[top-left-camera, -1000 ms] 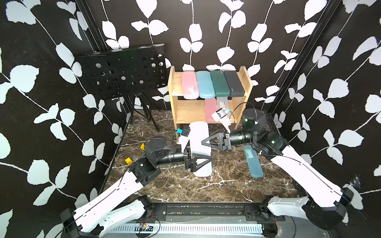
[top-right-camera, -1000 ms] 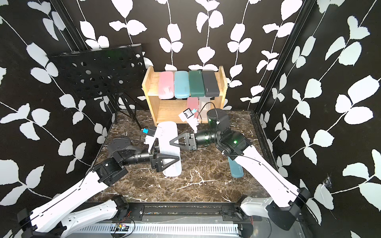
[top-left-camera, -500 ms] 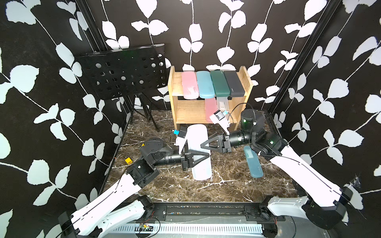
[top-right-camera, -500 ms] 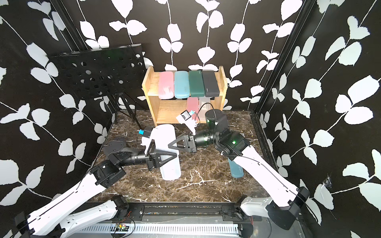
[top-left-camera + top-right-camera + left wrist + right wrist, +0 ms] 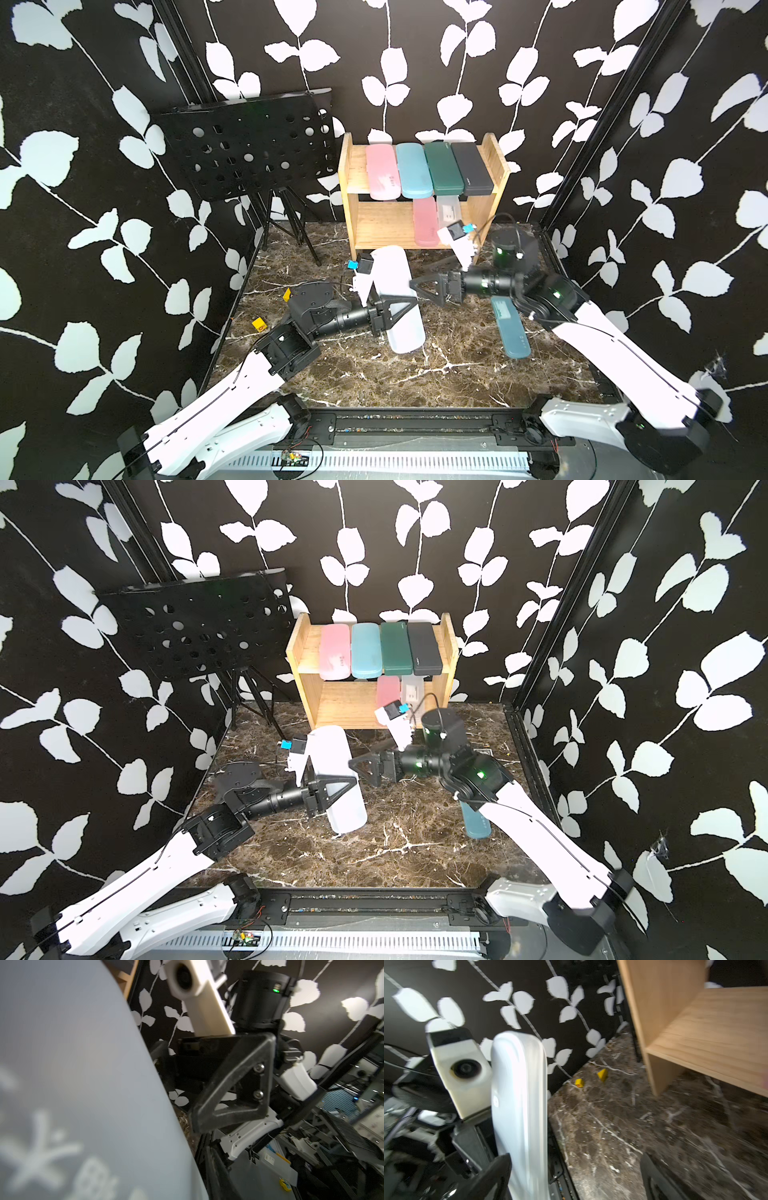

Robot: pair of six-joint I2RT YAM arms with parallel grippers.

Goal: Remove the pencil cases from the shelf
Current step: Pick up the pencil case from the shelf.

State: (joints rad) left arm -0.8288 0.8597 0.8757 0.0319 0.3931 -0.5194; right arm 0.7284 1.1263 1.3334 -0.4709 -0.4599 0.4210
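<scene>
Left pincer [image 5: 409, 304] clamped on frosted clear case [image 5: 405, 336], case held tilted, on edge. Right pincer [image 5: 417, 286] spread wide, empty, tips just beside that case. Teal-blue case [image 5: 512, 330] lay flat on marble surface [image 5: 415, 382] under right arm. Six cases sat on shelf [image 5: 496, 166]: four on top board, two on lower

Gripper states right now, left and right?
Left gripper: closed on the frosted clear case.
Right gripper: open, jaws apart, holding nothing.
</scene>
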